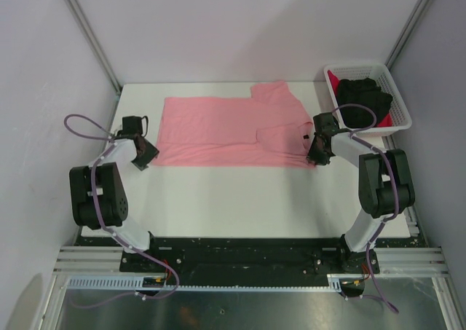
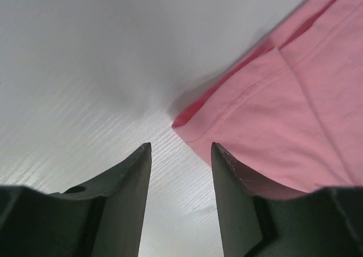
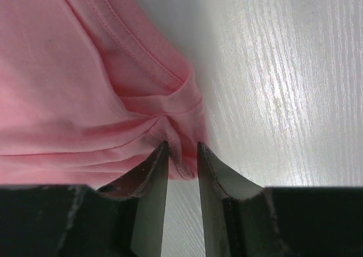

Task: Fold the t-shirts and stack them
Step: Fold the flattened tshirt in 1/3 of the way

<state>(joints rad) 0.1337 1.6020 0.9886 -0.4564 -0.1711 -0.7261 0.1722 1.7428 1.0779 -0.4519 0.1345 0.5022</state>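
The salmon-pink t-shirt (image 1: 226, 130) lies spread on the white table, with one sleeve folded inward at its right. My left gripper (image 1: 145, 156) is open and empty at the shirt's near-left corner; in the left wrist view the gripper (image 2: 181, 146) has that corner (image 2: 283, 109) just ahead and to the right, with its right finger over the edge of the cloth. My right gripper (image 1: 318, 152) is at the near-right corner. In the right wrist view it (image 3: 182, 144) is partly open at a bunched hem of the pink shirt (image 3: 85, 87). The black t-shirt (image 1: 364, 93) and the red t-shirt (image 1: 397, 117) lie in the basket.
The white lattice basket (image 1: 362, 66) stands at the back right corner of the table. Grey walls and metal posts close in the table on three sides. Bare white tabletop (image 1: 240, 199) lies between the shirt and the arm bases.
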